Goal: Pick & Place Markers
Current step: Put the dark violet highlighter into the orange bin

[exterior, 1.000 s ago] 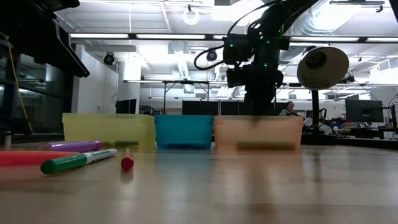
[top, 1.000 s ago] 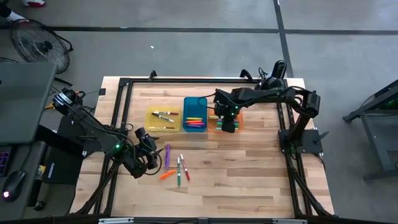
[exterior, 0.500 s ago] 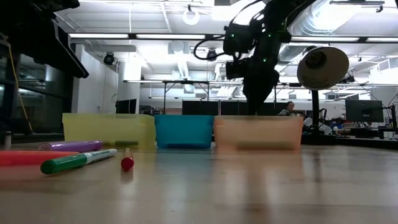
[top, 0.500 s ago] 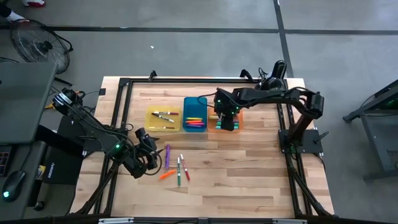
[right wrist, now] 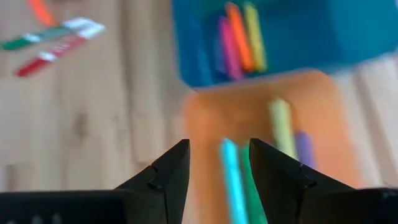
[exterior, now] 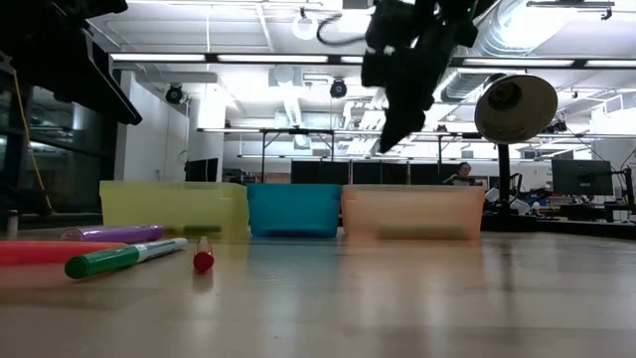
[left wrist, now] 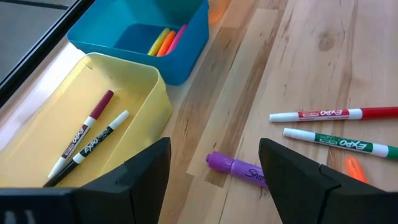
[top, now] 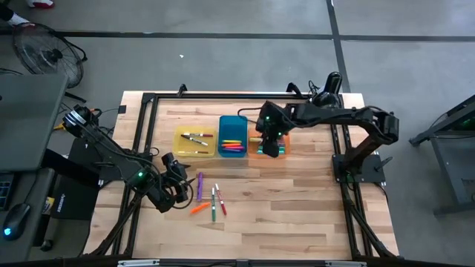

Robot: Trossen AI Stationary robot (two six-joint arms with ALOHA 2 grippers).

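Several markers lie loose on the wood at the near left: a purple one [top: 200, 185] [left wrist: 239, 167], a green one [top: 213, 204] [left wrist: 342, 144], a red one [top: 220, 199] [left wrist: 348, 114] and an orange one [top: 198, 209]. My left gripper [top: 180, 191] [left wrist: 214, 146] hovers open just left of them, slanting down, with the purple marker's end showing past its fingers. My right gripper [top: 272, 150] [right wrist: 219, 146] hangs open with nothing in it above the orange tray [top: 261, 146] [exterior: 412, 212], in which cyan [right wrist: 233, 177], green, yellow-green and purple markers lie.
Three trays stand in a row at mid-table: a yellow tray [top: 194, 141] [left wrist: 37, 155] holding three thin markers [left wrist: 93, 134], a blue tray [top: 233, 137] [right wrist: 298, 37] holding pink, orange and yellow markers, and the orange one. A black frame [top: 148, 96] borders the table. Bare wood lies toward the near right.
My right gripper has risen from down at the orange tray to well above its rim, and it has tipped to a less steep slant. The markers on the table and in the trays have stayed where they were.
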